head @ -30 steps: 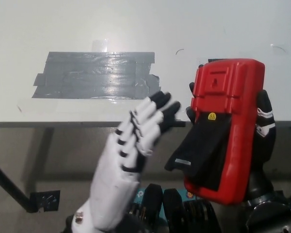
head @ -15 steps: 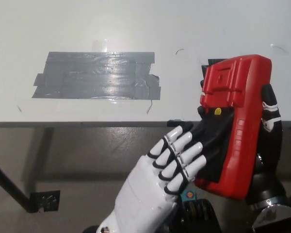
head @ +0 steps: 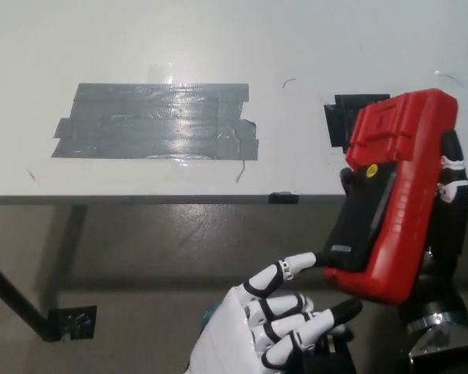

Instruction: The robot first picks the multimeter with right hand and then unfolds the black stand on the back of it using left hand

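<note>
Head view: right hand (head: pixel 451 204) grips red multimeter (head: pixel 402 195), frame right.
White table (head: pixel 312 47) up top, grey tape patch (head: pixel 156 121); left hand (head: pixel 273 323) fingers spread, holding nothing.

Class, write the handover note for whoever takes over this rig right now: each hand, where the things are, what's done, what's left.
Right hand: shut on the multimeter, held off the table, back facing the camera.
Left hand: open, below the multimeter's lower edge, one finger near the stand's tip.
Stand: partly swung out from the back.
Done: pickup.
Left: finish unfolding the stand.
</note>
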Tool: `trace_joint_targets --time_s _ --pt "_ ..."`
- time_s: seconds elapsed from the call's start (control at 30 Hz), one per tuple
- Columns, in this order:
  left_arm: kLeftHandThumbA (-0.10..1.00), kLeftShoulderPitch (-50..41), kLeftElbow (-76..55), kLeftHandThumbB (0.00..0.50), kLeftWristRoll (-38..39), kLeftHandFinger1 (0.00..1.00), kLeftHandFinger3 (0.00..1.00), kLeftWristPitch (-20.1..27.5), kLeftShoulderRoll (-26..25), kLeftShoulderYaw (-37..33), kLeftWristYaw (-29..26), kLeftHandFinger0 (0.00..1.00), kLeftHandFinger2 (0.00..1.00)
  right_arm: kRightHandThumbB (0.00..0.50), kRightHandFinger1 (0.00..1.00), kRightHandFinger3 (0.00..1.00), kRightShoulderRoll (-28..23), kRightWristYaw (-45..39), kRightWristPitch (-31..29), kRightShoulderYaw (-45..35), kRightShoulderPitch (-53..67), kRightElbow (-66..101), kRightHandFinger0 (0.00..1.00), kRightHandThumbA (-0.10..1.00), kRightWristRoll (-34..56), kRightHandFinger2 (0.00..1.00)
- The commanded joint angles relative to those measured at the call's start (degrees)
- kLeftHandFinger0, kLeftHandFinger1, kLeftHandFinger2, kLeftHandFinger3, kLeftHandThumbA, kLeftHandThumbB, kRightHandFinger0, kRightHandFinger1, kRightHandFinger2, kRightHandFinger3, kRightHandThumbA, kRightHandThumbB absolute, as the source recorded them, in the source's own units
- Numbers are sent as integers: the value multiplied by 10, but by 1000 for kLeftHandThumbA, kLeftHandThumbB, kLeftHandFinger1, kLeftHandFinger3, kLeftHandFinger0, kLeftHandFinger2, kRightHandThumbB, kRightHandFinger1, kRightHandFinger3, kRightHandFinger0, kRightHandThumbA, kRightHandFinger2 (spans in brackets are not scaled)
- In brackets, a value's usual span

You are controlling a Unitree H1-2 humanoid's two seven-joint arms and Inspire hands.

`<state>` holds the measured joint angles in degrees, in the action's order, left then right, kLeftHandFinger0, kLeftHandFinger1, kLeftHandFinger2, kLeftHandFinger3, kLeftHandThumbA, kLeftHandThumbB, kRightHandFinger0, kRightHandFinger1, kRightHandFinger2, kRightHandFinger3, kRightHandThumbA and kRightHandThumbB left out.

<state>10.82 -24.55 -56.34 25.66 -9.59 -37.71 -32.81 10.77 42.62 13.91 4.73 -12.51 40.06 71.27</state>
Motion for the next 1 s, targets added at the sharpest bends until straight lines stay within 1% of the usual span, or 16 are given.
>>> trace_joint_targets --time_s 0.0,0.2,0.3,0.33,0.4,0.43,0.47,0.53,0.57,0.6,0.67,0.73,0.8,0.83,0.9,0.97 --pt "1000 11 -13 428 2 14 1000 13 -4 -4 -44 753 316 86 332 978 88 16 -59 7 -52 36 0 -100 24 687" --pt "1000 8 -17 423 15 0 1000 13 -2 3 -41 752 200 95 335 963 79 21 -71 18 -58 34 0 -100 16 692" --pt "1000 4 -20 425 14 0 1000 13 -2 10 -40 754 197 91 321 996 72 19 -76 20 -61 31 0 -100 7 698" --pt "1000 3 -22 418 15 18 1000 13 -2 16 -39 793 225 67 301 992 62 1 -80 13 -67 21 0 -100 -3 691" --pt "1000 -3 -27 428 21 30 1000 13 -3 29 -28 824 220 75 297 979 47 -13 -88 -4 -84 0 0 -100 -19 686" --pt "1000 -9 -30 436 18 60 1000 13 -4 39 -18 893 236 65 298 957 38 -13 -93 -17 -94 -12 0 -100 -19 692" --pt "1000 -14 -32 440 15 166 1000 13 -6 46 -12 1000 294 58 292 943 31 -16 -95 -26 -104 -22 0 -100 -21 690" --pt "1000 -31 -36 457 22 535 1000 13 -10 60 3 1000 477 47 275 931 4 -24 -90 -45 -138 -52 0 -100 -56 637" --pt "1000 -47 -36 464 22 621 1000 13 -10 72 17 1000 515 18 292 968 -16 -38 -86 -51 -156 -73 0 -100 -99 629" --pt "1000 -52 -34 465 18 689 1000 13 -10 75 18 1000 579 26 290 1000 -21 -39 -85 -58 -165 -83 0 -100 -107 638" --pt "1000 -63 -25 454 4 756 1000 13 -11 83 6 1000 664 7 296 1000 -43 -45 -88 -74 -193 -120 0 -100 -154 640" --pt "1000 -69 -17 452 3 775 1000 13 -19 85 2 1000 693 22 262 1000 -80 -55 -86 -71 -220 -164 0 -100 -237 637" --pt "1000 -77 -10 443 9 821 1000 13 -30 88 -1 1000 752 18 215 1000 -119 -72 -91 -66 -245 -212 0 -100 -284 723" --pt "1000 -84 -6 436 12 821 1000 13 -33 90 -4 1000 755 31 253 992 -142 -81 -96 -59 -260 -242 0 -100 -314 757" --pt "1000 -93 -3 442 17 818 1000 13 -37 94 -3 1000 755 72 295 881 -164 -89 -107 -54 -278 -276 4 -100 -342 784" --pt "1000 -103 5 440 26 815 1000 13 -43 93 -11 1000 746 109 278 788 -188 -85 -120 -49 -308 -326 0 -100 -381 749"
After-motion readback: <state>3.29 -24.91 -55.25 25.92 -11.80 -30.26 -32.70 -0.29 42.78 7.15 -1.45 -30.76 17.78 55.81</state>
